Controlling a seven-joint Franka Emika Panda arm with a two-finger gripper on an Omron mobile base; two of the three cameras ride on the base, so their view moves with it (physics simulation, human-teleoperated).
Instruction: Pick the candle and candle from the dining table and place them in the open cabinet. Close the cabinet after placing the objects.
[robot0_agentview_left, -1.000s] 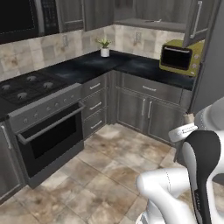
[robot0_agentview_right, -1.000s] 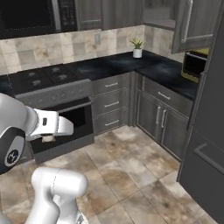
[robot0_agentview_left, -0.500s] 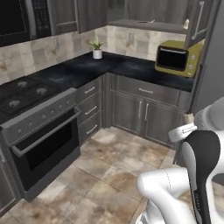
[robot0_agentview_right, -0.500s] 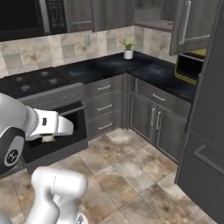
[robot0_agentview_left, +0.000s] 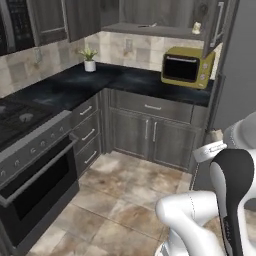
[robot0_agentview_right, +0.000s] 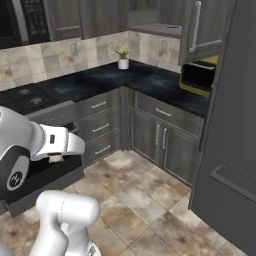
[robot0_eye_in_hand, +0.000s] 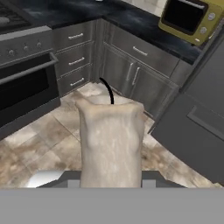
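Above the kitchen floor:
Gripper (robot0_eye_in_hand: 111, 181): clenched on the candle (robot0_eye_in_hand: 110, 138).
Cabinet (robot0_agentview_left: 165, 20): open, a second candle (robot0_agentview_left: 197, 28) on its shelf.
Microwave (robot0_agentview_left: 186, 67): on the surface.

A matt, lumpy, wax-like cream candle (robot0_eye_in_hand: 110, 140) with a black wick; glossy black marbled counter (robot0_agentview_left: 75, 82); grey wood-grain cabinet (robot0_agentview_left: 150, 131) doors with metal bar handles; glossy yellow microwave (robot0_agentview_left: 187, 67); mottled stone-look floor tiles (robot0_agentview_left: 125, 200).
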